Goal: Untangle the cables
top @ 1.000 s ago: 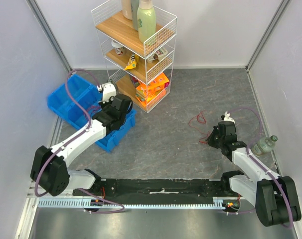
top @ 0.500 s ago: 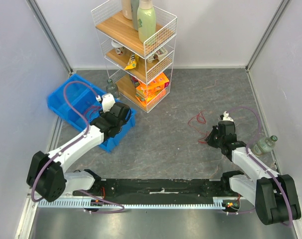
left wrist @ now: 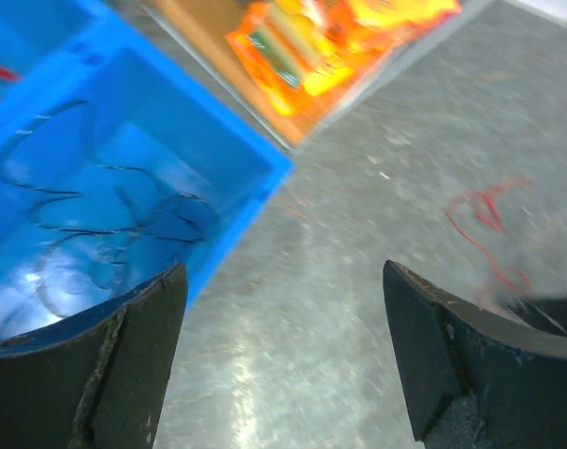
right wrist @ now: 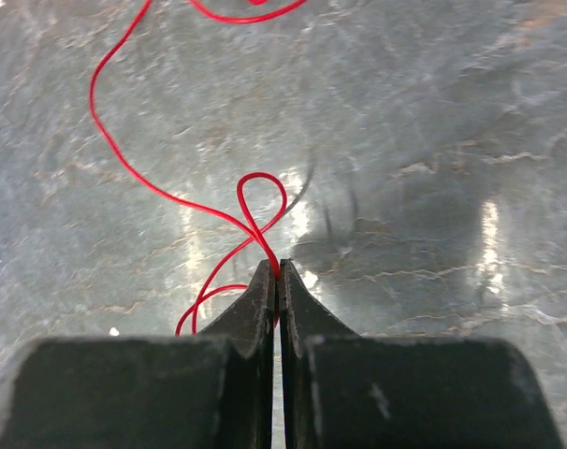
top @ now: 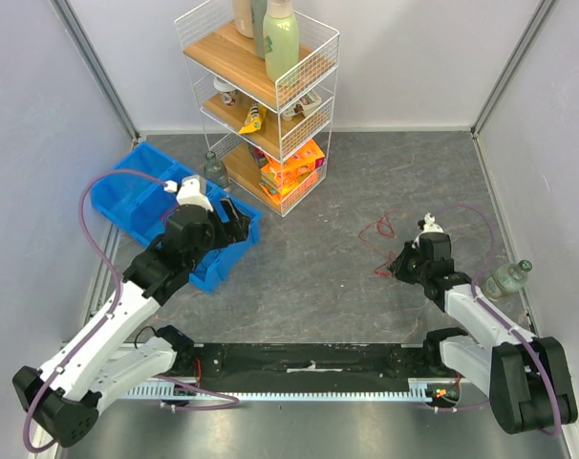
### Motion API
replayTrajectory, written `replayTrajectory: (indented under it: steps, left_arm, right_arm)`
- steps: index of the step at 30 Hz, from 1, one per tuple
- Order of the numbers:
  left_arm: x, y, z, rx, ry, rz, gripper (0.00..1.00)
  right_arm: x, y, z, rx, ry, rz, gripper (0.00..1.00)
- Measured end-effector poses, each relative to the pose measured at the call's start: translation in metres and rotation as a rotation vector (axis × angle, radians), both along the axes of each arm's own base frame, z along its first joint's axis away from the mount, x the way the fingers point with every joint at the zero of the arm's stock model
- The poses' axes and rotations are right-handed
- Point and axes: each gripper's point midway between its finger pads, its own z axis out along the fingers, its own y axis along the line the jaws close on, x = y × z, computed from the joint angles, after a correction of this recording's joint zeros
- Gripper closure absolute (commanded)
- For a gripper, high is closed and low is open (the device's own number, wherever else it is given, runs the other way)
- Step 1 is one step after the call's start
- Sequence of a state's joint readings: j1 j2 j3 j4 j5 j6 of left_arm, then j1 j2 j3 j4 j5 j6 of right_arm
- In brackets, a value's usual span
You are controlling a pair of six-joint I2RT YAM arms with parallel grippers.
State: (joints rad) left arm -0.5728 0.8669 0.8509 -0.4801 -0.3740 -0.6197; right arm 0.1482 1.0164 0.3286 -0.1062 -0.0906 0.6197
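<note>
While right tool [right wrist: 276,270] pinches red cable [right wrist: 262,175], shelf [top: 223,55] beyond, bottle [top: 508,278] nearby

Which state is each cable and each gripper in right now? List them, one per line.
left gripper: jaws open, empty
right gripper: jaws shut on red cable
red cable: looped on table, pinched at one point
black cable: lying loose in blue bin

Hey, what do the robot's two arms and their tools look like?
The left arm and right arm both have white links with bulky black joints. A thin mauve hose loops along each. The left tool and right tool are black, each a pair of wedge-shaped prongs tapering toward the tips.
</note>
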Motion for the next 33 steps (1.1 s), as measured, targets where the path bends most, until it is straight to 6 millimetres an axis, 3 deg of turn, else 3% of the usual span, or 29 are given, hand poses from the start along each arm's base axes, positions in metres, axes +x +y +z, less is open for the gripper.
replayTrajectory:
  steps: [2, 5, 10, 13, 15, 21, 28, 33]
  left_arm:
    - [-0.007, -0.018, 0.005, -0.046, -0.018, -0.111, 0.10]
    - [-0.021, -0.045, -0.004, -0.106, -0.002, -0.282, 0.10]
    - [-0.049, -0.079, -0.028, -0.190, 0.072, -0.505, 0.09]
    - [-0.064, -0.097, -0.036, -0.249, 0.097, -0.623, 0.08]
    - [-0.073, -0.110, -0.041, -0.277, 0.120, -0.686, 0.08]
    - [-0.097, -0.142, -0.066, -0.270, 0.228, -0.810, 0.13]
    - [-0.116, -0.156, -0.105, -0.186, 0.351, -0.840, 0.33]
    - [-0.112, -0.146, -0.108, -0.134, 0.322, -0.773, 0.30]
  right_arm:
    - [-0.001, 0.008, 0.003, 0.027, -0.022, 0.047, 1.00]
    - [-0.006, 0.029, 0.009, 0.075, -0.072, 0.151, 1.00]
    - [-0.038, 0.105, 0.028, 0.154, -0.147, 0.488, 0.99]
    - [-0.072, 0.149, 0.038, 0.213, -0.169, 0.690, 0.86]
    - [-0.081, 0.163, 0.042, 0.245, -0.174, 0.737, 0.70]
    - [-0.090, 0.177, 0.040, 0.276, -0.125, 0.771, 0.34]
    - [-0.060, 0.173, 0.072, 0.207, -0.213, 0.672, 0.34]
    - [-0.070, 0.182, 0.048, 0.183, -0.132, 0.722, 0.34]
